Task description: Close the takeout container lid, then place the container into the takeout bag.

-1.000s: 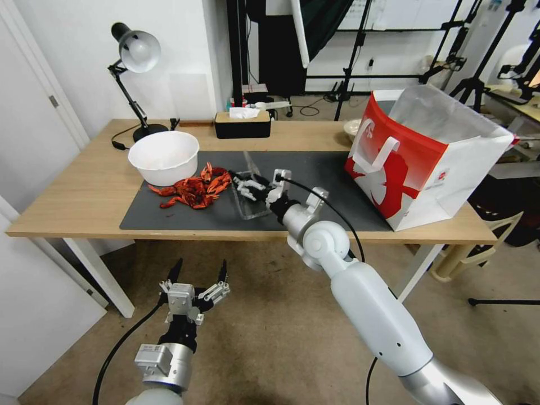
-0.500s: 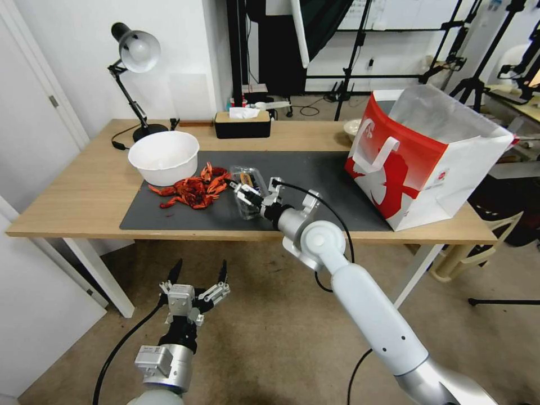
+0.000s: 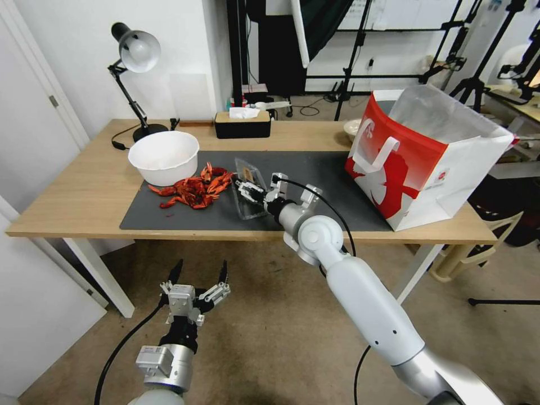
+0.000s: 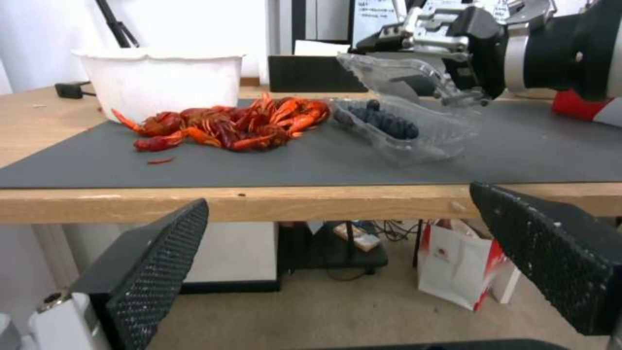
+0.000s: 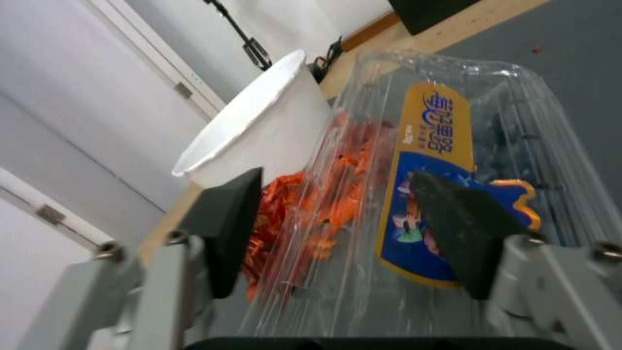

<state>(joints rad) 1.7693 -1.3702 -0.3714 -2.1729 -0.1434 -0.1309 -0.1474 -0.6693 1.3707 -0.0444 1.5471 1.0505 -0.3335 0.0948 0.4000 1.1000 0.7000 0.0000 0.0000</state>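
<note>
Reaching over the dark grey mat (image 3: 315, 169) on the wooden surface (image 3: 84, 197), the right tool (image 3: 247, 188) sits at the small clear plastic clamshell takeout container (image 3: 250, 203), whose tray half with dark blue berries (image 4: 388, 124) rests on the mat. Its fingers (image 5: 223, 228) are partly closed, one on each side of the lid (image 5: 454, 146), the clear plastic half bearing a yellow and blue sticker; one pad lies against that sticker, and I cannot tell whether the other touches the plastic. In the left wrist view the lid (image 4: 395, 75) stands raised and tilted over the tray, not shut, with the right tool (image 4: 454, 58) at its upper edge.

Just beside the container, on its left, lies a heap of red crayfish (image 3: 194, 188), and beyond that the large white bowl (image 3: 164, 156). The big red and white paper takeout bag (image 3: 416, 163) with white flat handles stands upright and open at the right end of the surface, well apart from the container.

The left tool (image 3: 197, 278) hangs low in front of the surface, below its edge, fingers (image 4: 149, 272) wide apart and holding nothing
</note>
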